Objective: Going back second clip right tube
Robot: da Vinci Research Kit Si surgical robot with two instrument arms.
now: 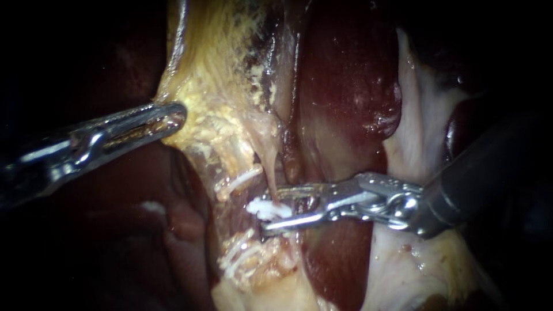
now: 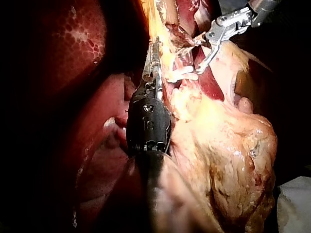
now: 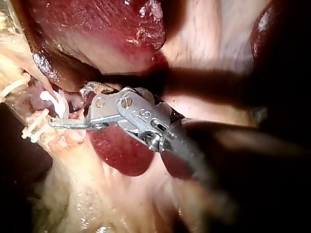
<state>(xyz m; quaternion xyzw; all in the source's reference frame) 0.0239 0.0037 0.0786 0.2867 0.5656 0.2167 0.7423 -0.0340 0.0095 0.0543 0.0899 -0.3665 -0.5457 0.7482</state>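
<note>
The right instrument (image 1: 272,208) seems to be at the pull-back step, its jaws parted around the white clip (image 1: 265,208) on the pale tube (image 1: 271,158), so it next needs a straight retreat from the clip without snagging it, while the left instrument (image 1: 175,115), well apart from the clip, is clenched on the fatty tissue (image 1: 201,86).

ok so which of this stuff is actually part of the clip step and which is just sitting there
In the job: right instrument, tool open; white clip at its tip; pale tube running down to that clip.
Just there: left instrument at the yellowish tissue; dark red liver.
</note>
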